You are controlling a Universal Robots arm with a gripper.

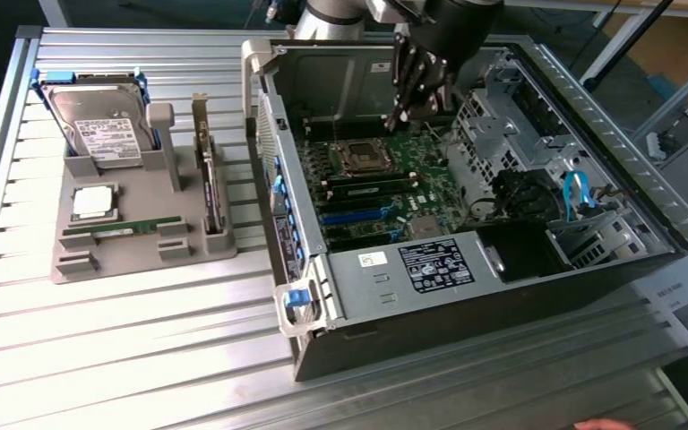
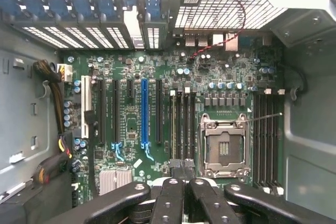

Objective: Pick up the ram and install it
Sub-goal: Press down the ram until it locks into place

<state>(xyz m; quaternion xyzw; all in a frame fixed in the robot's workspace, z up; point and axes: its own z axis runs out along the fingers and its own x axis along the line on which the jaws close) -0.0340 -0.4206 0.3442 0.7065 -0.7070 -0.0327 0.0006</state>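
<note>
Exterior view first: your gripper (image 1: 407, 115) hangs inside the open computer case (image 1: 583, 278), above the green motherboard (image 1: 380, 179) and just beyond the empty processor socket (image 1: 362, 159) as seen from the tray side. Its fingers are closed together and hold nothing. You can see the ram (image 1: 123, 230) well apart from the case, standing on its long edge in a slot of the grey parts tray (image 1: 141, 260) on the slatted metal table (image 1: 105, 358), toward the exterior view's left. On that same tray, the square silver processor (image 1: 93, 202) sits just behind the ram, the hard drive (image 1: 103, 125) stands in the tray's rear holder, and the dark expansion card (image 1: 210, 184) stands on edge along the tray's side nearest the case. From the wrist view you look straight down on the motherboard (image 2: 157, 77) inside the case, with the black fingers (image 2: 170, 200) pressed side by side; the gripper (image 2: 182, 170) points almost straight down over the board edge beside the processor socket (image 2: 224, 145). Long black memory slots (image 2: 181, 124) run on one side of that socket, and more slots (image 2: 268, 135) on its other side. A blue expansion slot (image 2: 144, 113) lies beyond the first set of slots, away from the socket.
</note>
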